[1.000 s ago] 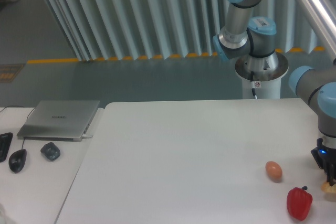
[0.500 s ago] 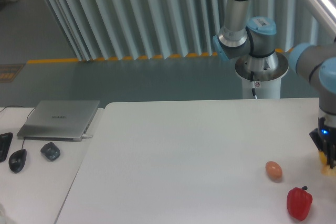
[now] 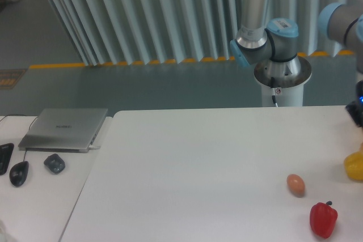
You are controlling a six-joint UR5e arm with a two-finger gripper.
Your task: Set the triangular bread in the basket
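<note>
You will find the gripper (image 3: 358,114) almost wholly cut off at the right edge of the view: only a dark sliver of its body with a small blue light shows, above the table (image 3: 198,162). Its fingertips are out of sight, so you cannot tell how far the jaws stand apart or whether they hold anything.

The triangular bread cannot be made out anywhere in the view. What you do see just below the gripper, also clipped by the right edge, is a glossy rounded yellow fruit (image 3: 354,165); whether it rests on the table or hangs off it is not clear. No basket shows in the view either.

Near the right front of the table a small brown egg (image 3: 295,185) lies by itself, and just in front of it and to the right a red pepper (image 3: 323,219) stands with its stem up, apart from the egg.

On the lower desk to the left you have a closed laptop (image 3: 65,128), a dark mouse (image 3: 19,173) and a small grey object (image 3: 54,163) whose nature is hard to tell.
</note>
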